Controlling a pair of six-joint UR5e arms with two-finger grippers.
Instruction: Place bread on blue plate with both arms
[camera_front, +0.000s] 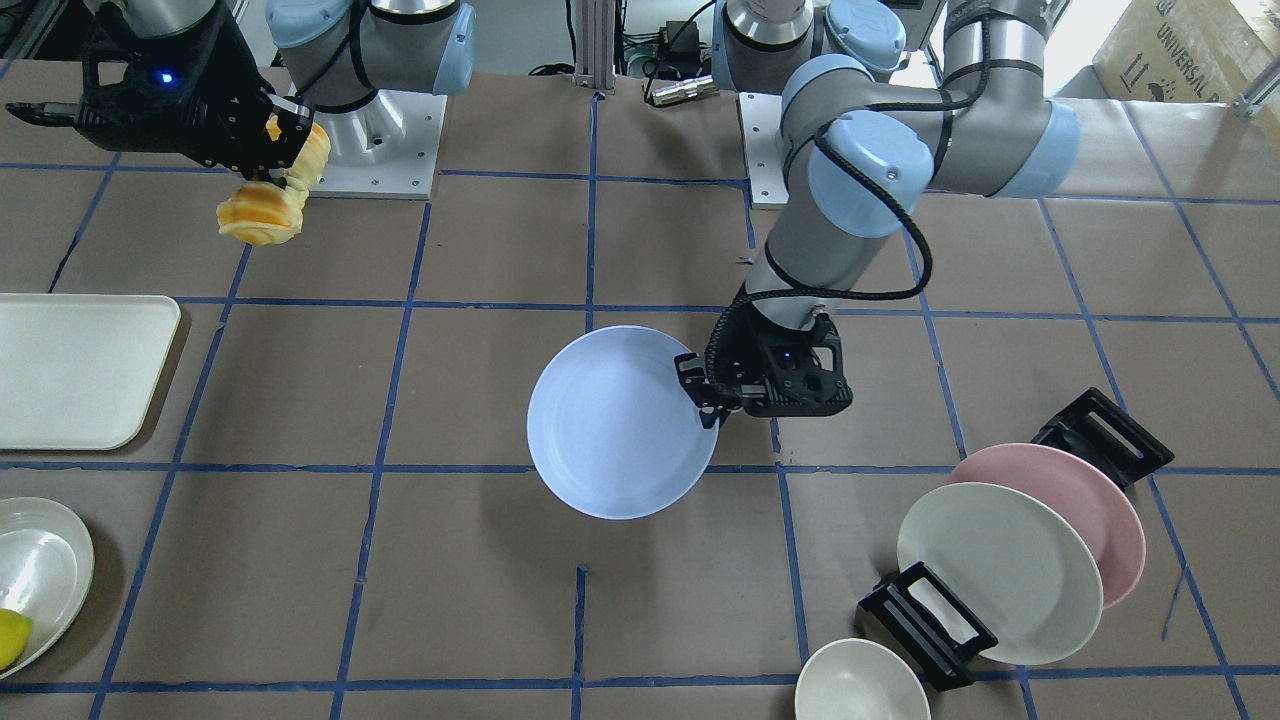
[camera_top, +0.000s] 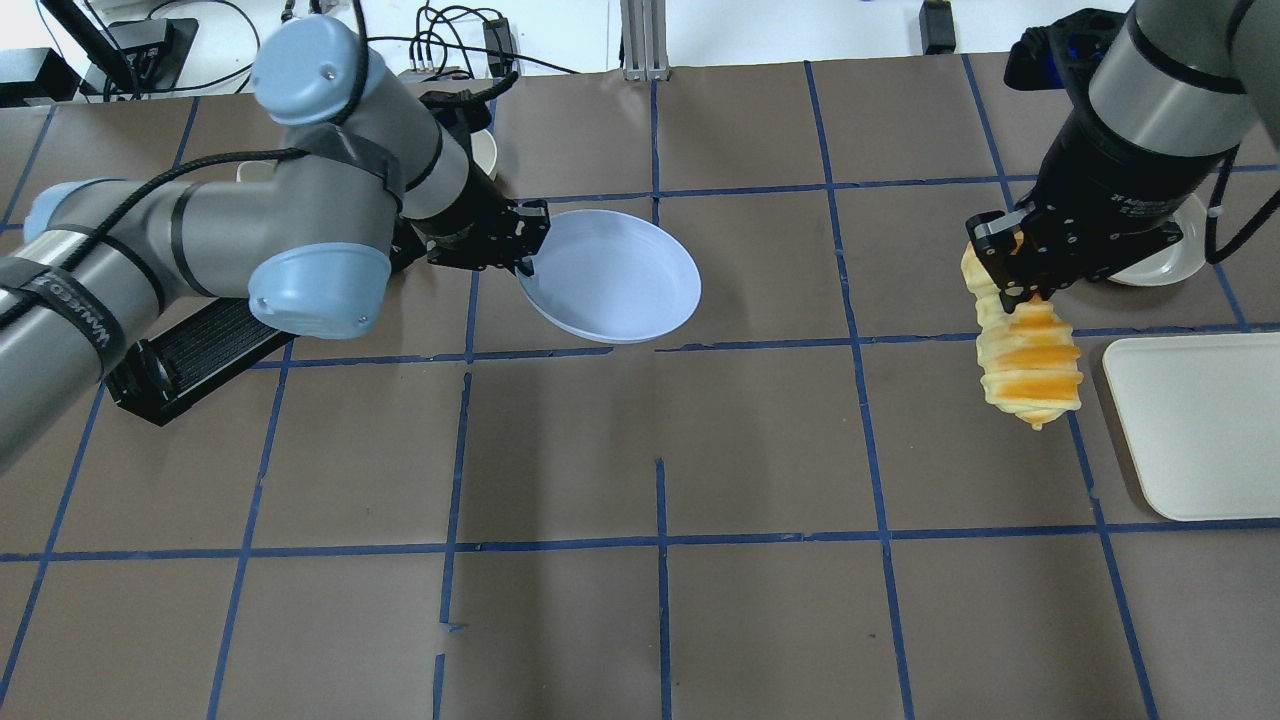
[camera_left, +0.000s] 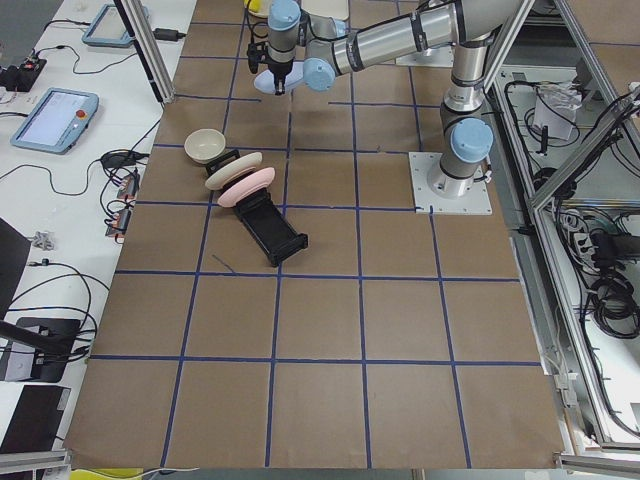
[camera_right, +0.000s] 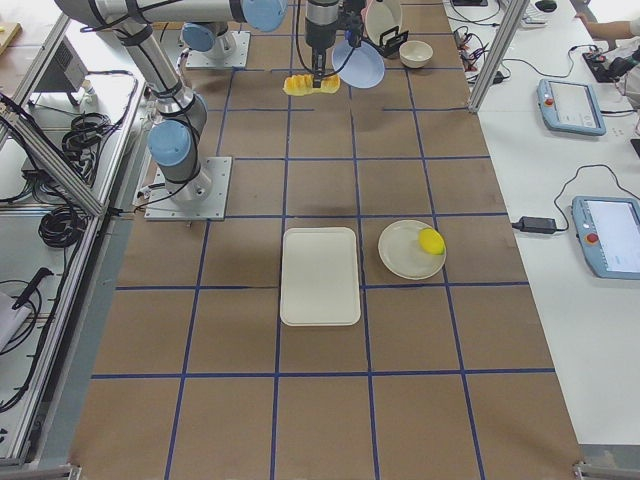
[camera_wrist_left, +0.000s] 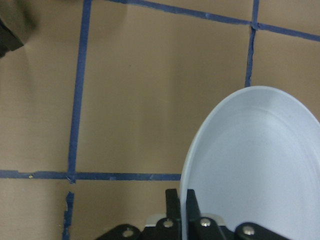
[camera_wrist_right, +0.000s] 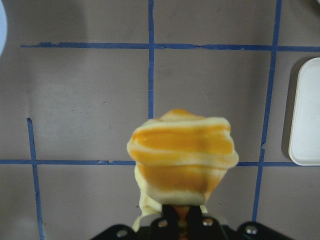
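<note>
The bread's (camera_top: 1030, 365) upper end is hidden inside the right gripper's (camera_top: 1014, 283) closed fingers, and the left wrist view cuts off the plate (camera_top: 610, 275) at its right and lower edges. The right arm (camera_top: 1150, 110) points its gripper down, with the bread hanging above the table (camera_top: 760, 450) beside the tray (camera_top: 1190, 430), well apart from the plate. The left arm (camera_top: 230, 220) reaches in low, with the left gripper (camera_top: 528, 245) clamped on the rim, holding the plate tilted near the table's middle.

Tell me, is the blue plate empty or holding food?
Empty. The blue plate shows a bare surface, its rim pinched by the left gripper; the bread hangs in the right gripper, well apart.
</note>
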